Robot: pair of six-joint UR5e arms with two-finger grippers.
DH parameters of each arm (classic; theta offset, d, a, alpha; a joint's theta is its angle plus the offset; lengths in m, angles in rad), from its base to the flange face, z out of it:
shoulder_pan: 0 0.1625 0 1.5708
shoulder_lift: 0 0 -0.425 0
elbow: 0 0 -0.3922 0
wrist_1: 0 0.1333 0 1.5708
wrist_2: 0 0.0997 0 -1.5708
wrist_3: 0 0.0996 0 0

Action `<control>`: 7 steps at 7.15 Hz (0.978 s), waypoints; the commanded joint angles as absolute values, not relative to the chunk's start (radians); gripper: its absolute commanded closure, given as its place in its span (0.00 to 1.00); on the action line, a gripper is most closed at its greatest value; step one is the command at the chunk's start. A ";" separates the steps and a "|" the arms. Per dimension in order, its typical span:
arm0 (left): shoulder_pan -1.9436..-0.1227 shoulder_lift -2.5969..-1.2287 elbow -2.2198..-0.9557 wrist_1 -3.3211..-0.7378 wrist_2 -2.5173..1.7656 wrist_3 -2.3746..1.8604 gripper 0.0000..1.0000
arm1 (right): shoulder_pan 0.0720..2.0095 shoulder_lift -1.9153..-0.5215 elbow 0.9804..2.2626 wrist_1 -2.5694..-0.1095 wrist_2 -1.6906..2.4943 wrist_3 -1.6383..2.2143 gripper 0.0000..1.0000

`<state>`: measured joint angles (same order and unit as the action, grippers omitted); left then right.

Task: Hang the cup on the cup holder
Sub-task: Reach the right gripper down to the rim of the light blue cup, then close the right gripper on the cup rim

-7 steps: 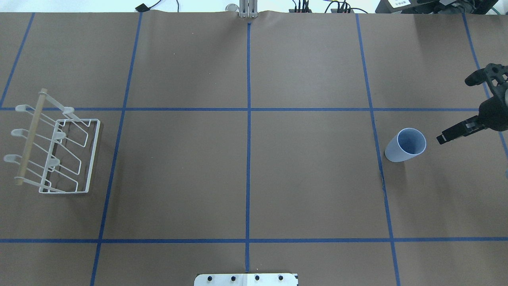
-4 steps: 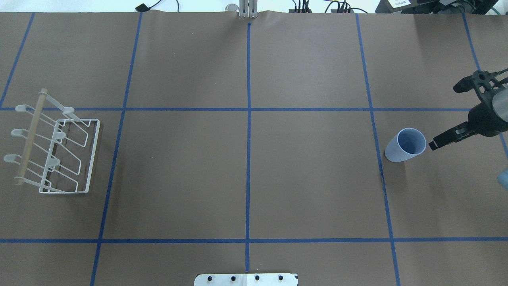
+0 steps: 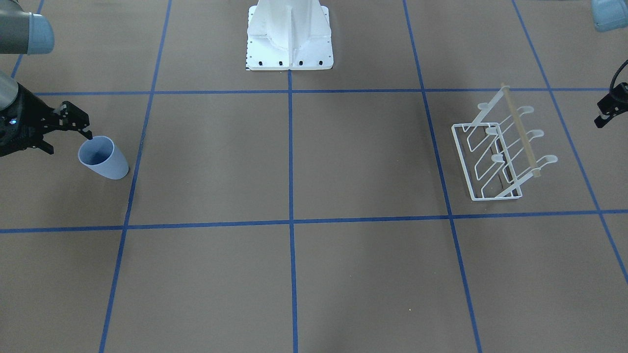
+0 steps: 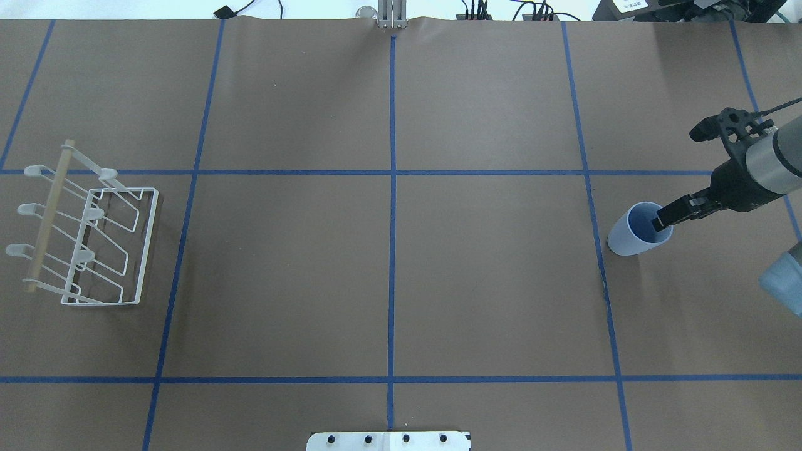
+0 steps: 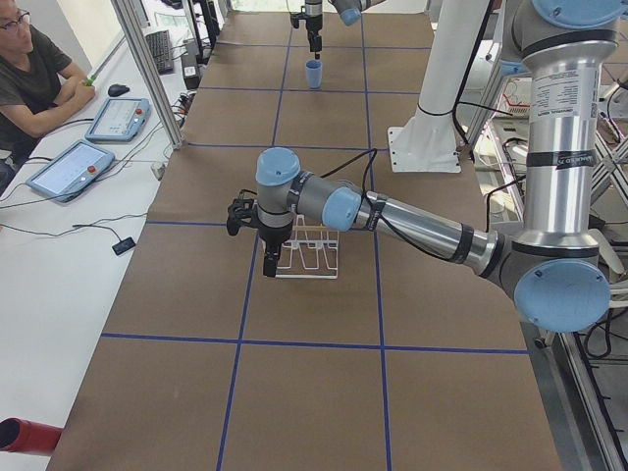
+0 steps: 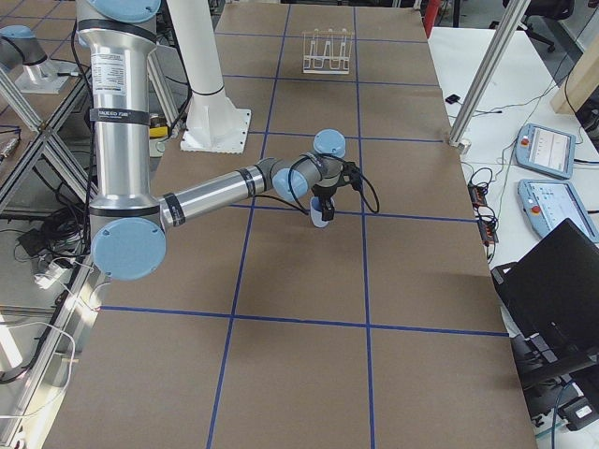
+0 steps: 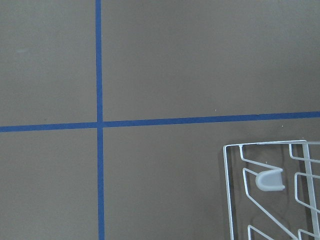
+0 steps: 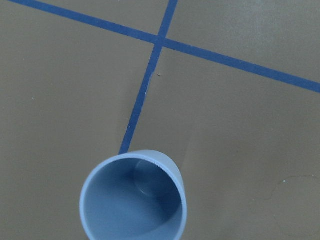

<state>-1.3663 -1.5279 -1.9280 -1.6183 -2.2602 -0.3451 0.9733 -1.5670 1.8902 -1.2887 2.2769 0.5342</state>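
Your cup [image 4: 630,241] stood upright well in from the tabletop's [image 4: 388,282] edge on the robot's right, mouth up, just beside a blue tape line [image 4: 578,125]. The right gripper [image 4: 680,178] had its jaws wide apart, with one finger [image 4: 665,219] over the cup's mouth and the other well outside. The rack [image 4: 49,213] sat on the opposite side, with bare brown paper between them. The left gripper [image 5: 263,245] hovered by the rack, and its jaws stood wide open.
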 commanded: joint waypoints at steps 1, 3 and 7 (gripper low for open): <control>-1.367 -1.528 -1.928 -1.618 -2.260 -0.345 0.02 | 0.962 -1.555 1.853 -1.287 2.273 0.554 0.02; -1.365 -1.528 -1.927 -1.618 -2.258 -0.344 0.02 | 0.953 -1.555 1.841 -1.287 2.272 0.555 0.02; -1.365 -1.528 -1.927 -1.618 -2.258 -0.344 0.02 | 0.948 -1.554 1.815 -1.285 2.267 0.551 0.13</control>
<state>-1.3656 -1.5278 -1.9272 -1.6183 -2.2587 -0.3437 0.9485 -1.5531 1.8206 -1.2866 2.2687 0.5544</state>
